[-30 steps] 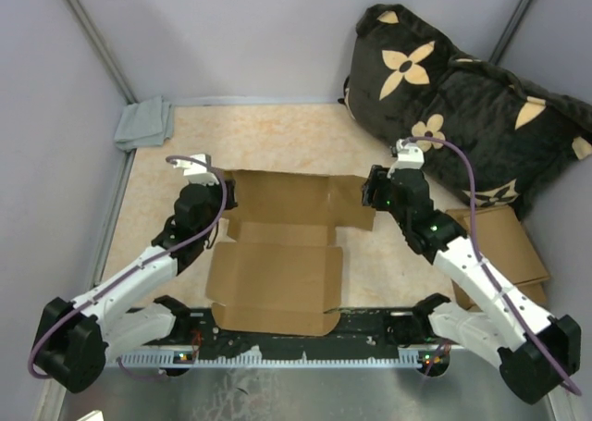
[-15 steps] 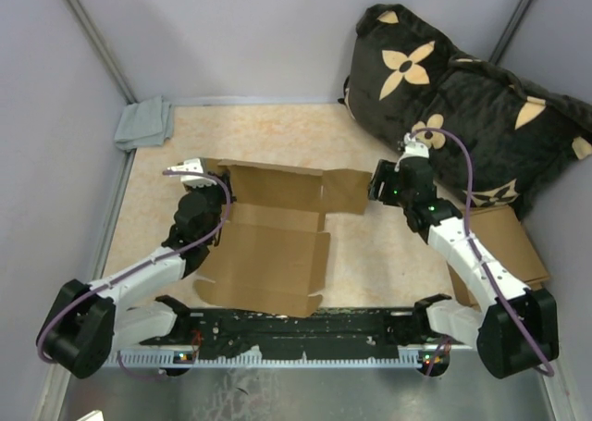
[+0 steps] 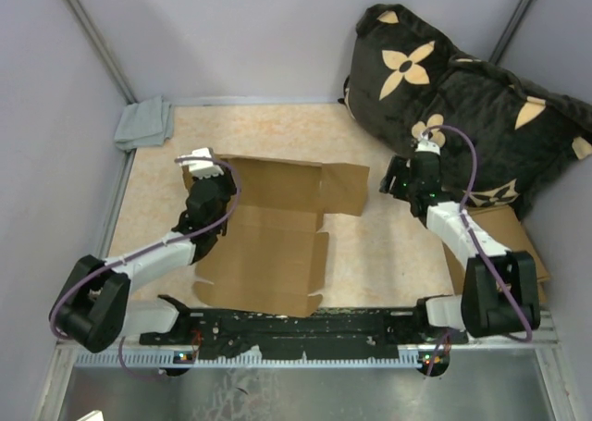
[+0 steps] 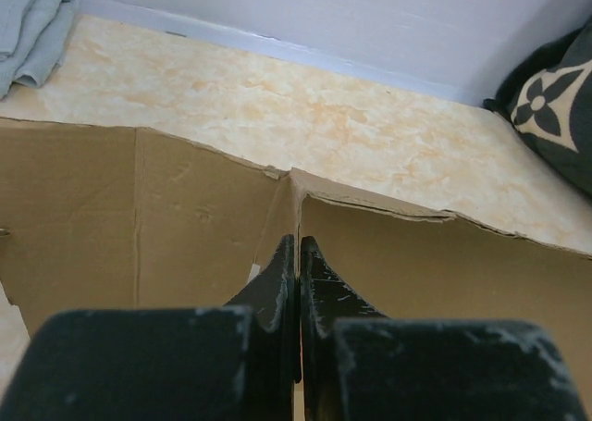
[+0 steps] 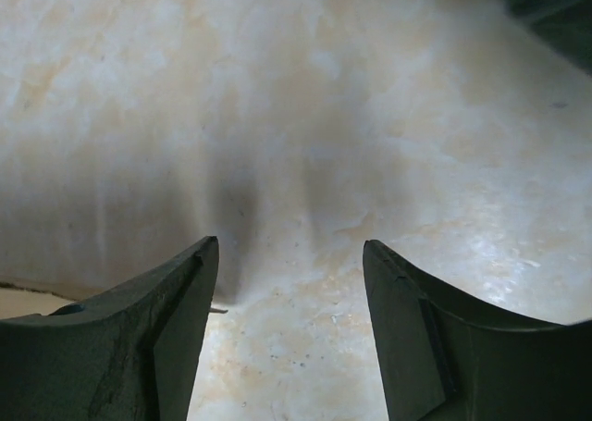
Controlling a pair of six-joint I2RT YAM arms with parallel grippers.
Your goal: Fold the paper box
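Observation:
The paper box [image 3: 277, 227] stands partly folded up on the beige table, a brown corrugated sheet with flaps and slits. My left gripper [image 3: 203, 176] is at its far left corner. In the left wrist view its jaws [image 4: 298, 250] are shut on a thin upright cardboard edge of the paper box [image 4: 435, 273]. My right gripper [image 3: 396, 180] hovers to the right of the box's far right flap, apart from it. Its fingers [image 5: 289, 245] stand open over bare tabletop with nothing between them.
A dark pillow with cream flowers [image 3: 462, 97] fills the back right corner, just behind the right gripper. A stack of flat brown cardboard pieces [image 3: 504, 245] lies under the right arm. A folded grey cloth [image 3: 143, 123] sits at the back left. Grey walls enclose the table.
The right gripper has let go of the far right flap, drawn back to the right and opened wider. The left gripper has pulled the box leftward and turned it slightly.

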